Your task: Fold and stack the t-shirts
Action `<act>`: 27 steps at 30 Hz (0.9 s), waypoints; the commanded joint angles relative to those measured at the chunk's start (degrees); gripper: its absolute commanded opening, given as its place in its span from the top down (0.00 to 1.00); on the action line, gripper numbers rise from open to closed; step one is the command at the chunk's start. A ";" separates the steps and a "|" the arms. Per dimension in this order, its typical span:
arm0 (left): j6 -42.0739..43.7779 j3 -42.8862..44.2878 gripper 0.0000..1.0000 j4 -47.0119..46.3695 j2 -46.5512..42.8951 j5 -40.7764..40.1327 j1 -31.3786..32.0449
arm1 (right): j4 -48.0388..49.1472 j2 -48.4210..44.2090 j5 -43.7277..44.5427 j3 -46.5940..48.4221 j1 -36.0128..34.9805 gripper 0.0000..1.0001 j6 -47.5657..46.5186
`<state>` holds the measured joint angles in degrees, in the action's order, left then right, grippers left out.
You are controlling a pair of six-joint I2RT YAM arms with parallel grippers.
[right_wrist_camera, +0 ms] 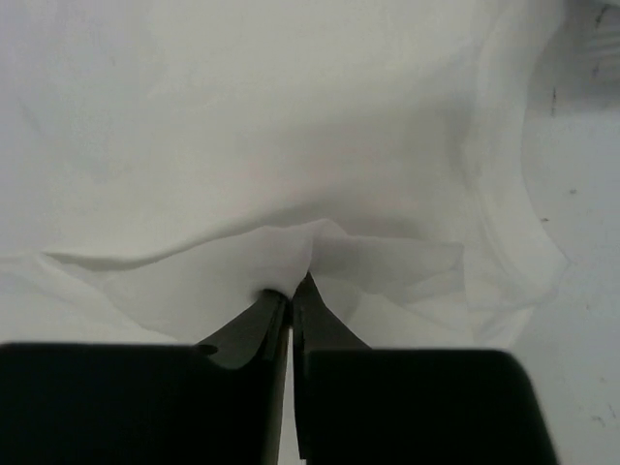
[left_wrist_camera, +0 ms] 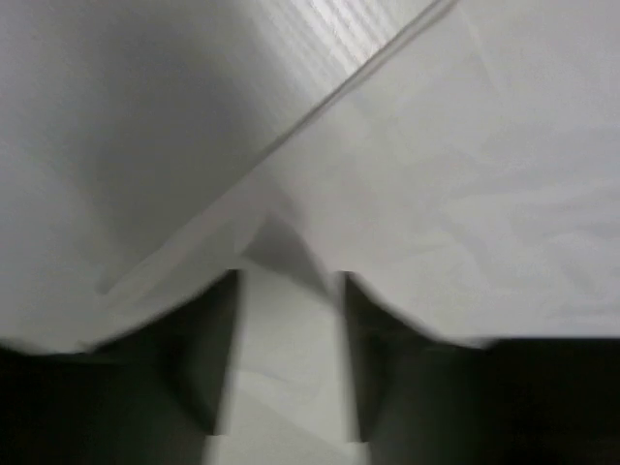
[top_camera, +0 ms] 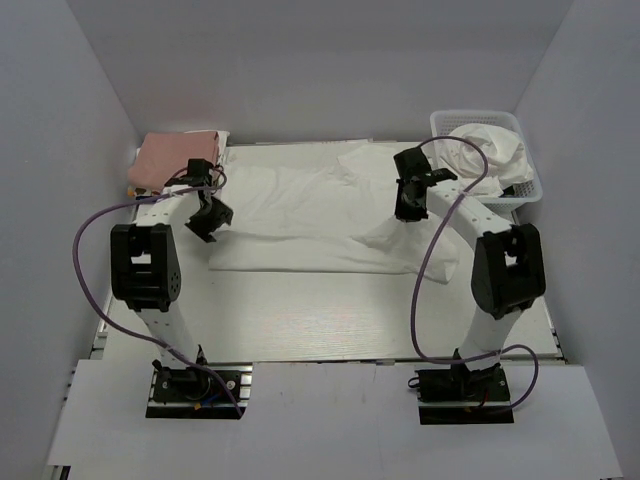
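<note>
Top external view: you have one white t-shirt (top_camera: 320, 215) spread flat across the middle of the surface (top_camera: 330, 310), its long side running left to right.
Waiting pile: crumpled t-shirts (top_camera: 490, 145) are heaped in the basket (top_camera: 528, 185) at the far right corner. A folded pink cloth (top_camera: 175, 160) lies at the far left.
Right grip: the right end effector (right_wrist_camera: 291, 295) is closed to a sliver, with a small peak of the t-shirt pinched between its tips, near the shirt's right end.
Left grip: the left end effector (left_wrist_camera: 291, 291) sits at the shirt's left edge. Cloth fills the gap between its fingers (left_wrist_camera: 218, 358), but the fingers are apart, so it is not clamped, only straddling the fold.
Handling: judge the shirt as light, limp and easily creased. It will sag between two holds and drag on the surface instead of sliding as one sheet.
Where to hold: take it at edges or corners, pinching through all layers. A mid-panel pinch like the right one lifts only a tent of cloth.
Risk: if only one side is truly gripped, the fold will probably skew, so secure the left hold first.
</note>
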<state>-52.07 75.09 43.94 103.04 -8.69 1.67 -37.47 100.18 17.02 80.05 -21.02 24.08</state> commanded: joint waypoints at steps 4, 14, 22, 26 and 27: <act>-0.75 12.17 0.00 2.63 7.59 -5.37 -0.27 | 3.46 10.02 -0.76 10.55 2.12 0.52 -5.35; 2.85 2.26 0.00 -2.81 -1.09 -0.02 0.34 | 11.80 -3.65 -14.25 -8.14 1.42 0.10 -4.92; 5.84 -5.64 0.00 -2.28 -4.78 2.54 0.88 | 21.04 -0.61 -26.32 -13.17 1.07 0.10 -5.09; 5.84 -6.89 0.00 -0.62 -6.63 0.61 -0.17 | 23.58 5.19 -29.66 -8.17 0.10 0.10 -3.60; 5.84 -6.89 0.00 -0.61 -7.41 0.60 -0.18 | 24.63 8.33 -31.59 -6.16 0.01 0.10 -2.99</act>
<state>-47.05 68.20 43.16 101.08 -7.29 2.28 -18.41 104.01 -8.45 68.58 -20.18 19.77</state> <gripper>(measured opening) 0.996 0.901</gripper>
